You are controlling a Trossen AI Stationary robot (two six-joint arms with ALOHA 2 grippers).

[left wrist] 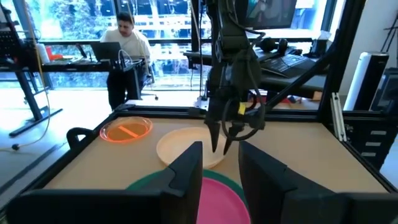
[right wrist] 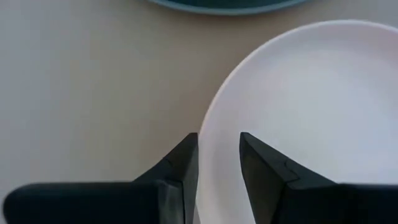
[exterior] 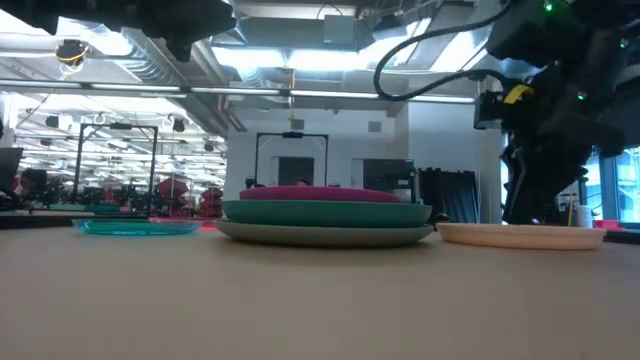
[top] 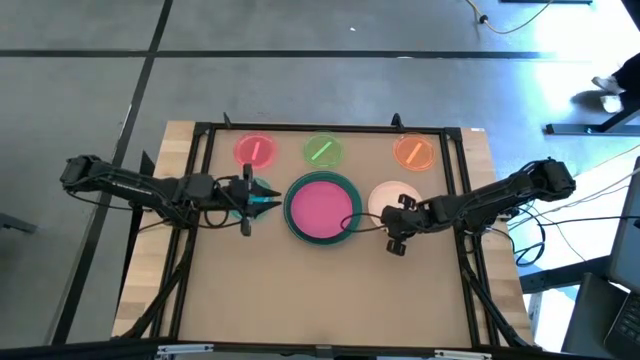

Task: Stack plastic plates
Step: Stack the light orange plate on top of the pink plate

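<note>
1. Three plates make your biggest item, a stack at the middle of the worktop (top: 320, 300): a grey plate (exterior: 325, 235) at the bottom, a teal plate (top: 296, 208) on it, and a pink plate (top: 322, 208) on top.
2. Next in size, the cream plate (top: 385, 193) lies flat just right of the stack, apart from it.
3. Your right tool (top: 396, 232) points down at the near rim of that cream plate; the right wrist view shows its fingers (right wrist: 180, 168) a narrow gap apart, straddling the plate's edge with nothing clamped.
4. Your left tool (top: 247, 203) sits just left of the stack. Its fingers (left wrist: 186, 171) are slightly parted and hold nothing.
5. Along the far edge you have three small translucent plates, well apart: red plate (top: 254, 150) on the left, green plate (top: 322, 151) in the middle, orange plate (top: 413, 151) on the right.
6. A small translucent teal plate (exterior: 137, 227) lies flat under the left tool, mostly hidden from above.
</note>
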